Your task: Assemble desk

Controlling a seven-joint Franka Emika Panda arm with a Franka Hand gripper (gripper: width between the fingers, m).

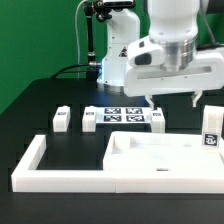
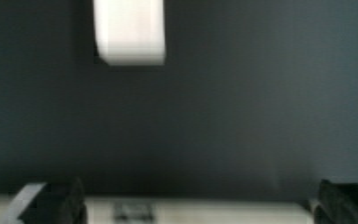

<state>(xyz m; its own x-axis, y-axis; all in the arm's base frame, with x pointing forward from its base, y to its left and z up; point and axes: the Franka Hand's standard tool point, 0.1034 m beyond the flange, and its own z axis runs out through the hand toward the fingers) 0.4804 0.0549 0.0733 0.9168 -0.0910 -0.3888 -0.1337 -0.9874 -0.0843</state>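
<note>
Four legs: three loose on the black table by my count, one fitted. I judge the desk barely started.
Border rail: begins at the exterior view's left and runs along the front.
Leg one: behind the rail's left arm, apart from it.
Leg two: just beside the left end of the marker board.
Board: flat in the middle of the table, behind the rail.
Leg three: at the board's right end, close beneath the gripper.
Hand: the gripper's jaws are spread wide with nothing between them. It hovers above the table, behind the tabletop.
Panel: the tabletop lies flat inside the rail, toward the exterior view's right.
Leg four: upright at the far right, its tag facing the camera, fitted in the panel's back corner.
Step in hand: the approach to the next part, I reckon. The gripper is empty and sits nearer the legs than the panel.
Next move: I would have to centre the open jaws over one leg, come down square so they straddle its flat sides, then close. The leg is short, so there is little room above the table.
Wrist view alone: a white leg on bare dark table ahead of the fingers. The picture is blurred; it is probably leg three, but I cannot be sure.
Exterior view alone: the tabletop, the rail, the other legs, and how high the gripper stands.
</note>
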